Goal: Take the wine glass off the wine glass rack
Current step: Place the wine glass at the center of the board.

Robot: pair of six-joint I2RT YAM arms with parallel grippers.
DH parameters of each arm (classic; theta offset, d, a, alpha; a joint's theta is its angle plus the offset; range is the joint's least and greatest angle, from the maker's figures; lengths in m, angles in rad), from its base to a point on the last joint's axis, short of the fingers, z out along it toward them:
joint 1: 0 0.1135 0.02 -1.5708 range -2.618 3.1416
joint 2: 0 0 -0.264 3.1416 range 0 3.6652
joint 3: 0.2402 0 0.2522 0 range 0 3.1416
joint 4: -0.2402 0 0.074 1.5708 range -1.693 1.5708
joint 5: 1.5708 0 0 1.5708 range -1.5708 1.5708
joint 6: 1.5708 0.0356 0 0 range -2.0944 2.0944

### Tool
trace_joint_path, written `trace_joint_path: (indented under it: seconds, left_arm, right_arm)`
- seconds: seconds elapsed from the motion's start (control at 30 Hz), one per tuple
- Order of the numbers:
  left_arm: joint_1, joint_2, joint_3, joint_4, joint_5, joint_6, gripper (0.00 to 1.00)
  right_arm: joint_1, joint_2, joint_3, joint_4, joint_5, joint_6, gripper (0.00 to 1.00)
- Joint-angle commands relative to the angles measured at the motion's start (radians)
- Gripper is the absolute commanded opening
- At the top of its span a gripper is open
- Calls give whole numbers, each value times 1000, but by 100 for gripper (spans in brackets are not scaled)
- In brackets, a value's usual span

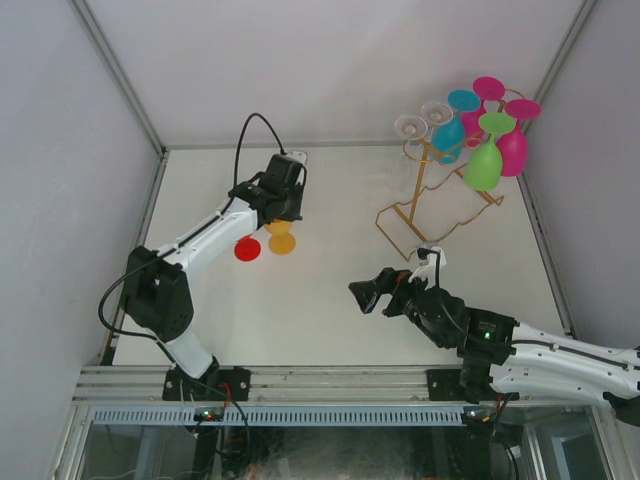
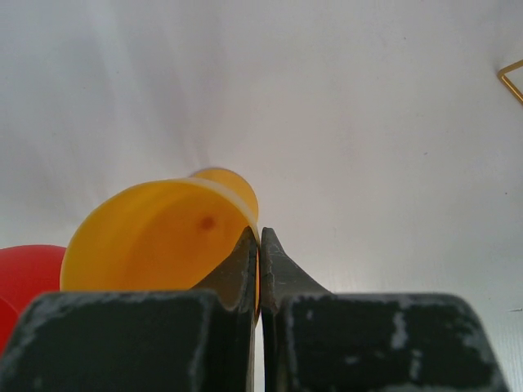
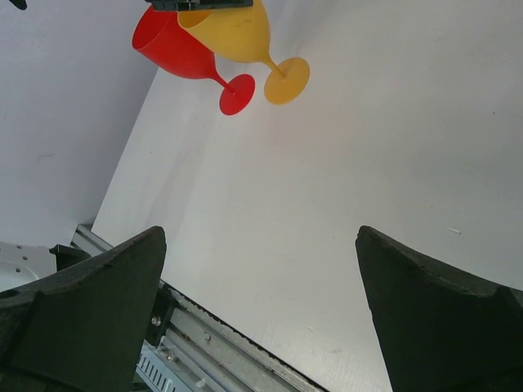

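Placement was in hand: left gripper clenched the yellow glass rim, red glass at nine o'clock; right gripper stood released. Letting go seemed due next.

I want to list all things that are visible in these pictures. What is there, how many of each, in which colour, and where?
wine glass rack: one, gold wire, far right of the table
clear wine glasses: two, transparent, hanging on the rack's left side
blue wine glass: one, teal blue, on the rack
pink wine glasses: two, magenta, on the rack's right side
green wine glass: one, green, on the rack, nearest
yellow wine glass: one, orange-yellow, off the rack, left side
red wine glass: one, red, beside the yellow one
table: one, white
left gripper: one, black, shut on the yellow glass's rim
right gripper: one, black, open, empty, near right
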Motion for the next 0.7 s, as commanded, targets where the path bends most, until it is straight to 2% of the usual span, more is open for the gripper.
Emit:
trace_joint_path:
  seconds: [0.0, 0.17, 0.3, 0.53, 0.67]
  left_arm:
    - [19, -31, -21, 30, -6, -22, 0]
    - [34, -29, -16, 24, 6, -20, 0]
    - [58, -18, -8, 12, 87, -83, 0]
    - [58, 6, 7, -14, 64, -86, 0]
    - [58, 18, 21, -41, 66, -72, 4]
  right_arm:
    - [-9, -2, 13, -3, -5, 29, 99]
    - [-15, -1, 13, 9, -7, 26, 99]
    - [-19, 6, 13, 3, -10, 30, 98]
    - [-24, 11, 13, -17, -19, 51, 98]
    - [-30, 12, 13, -16, -22, 50, 98]
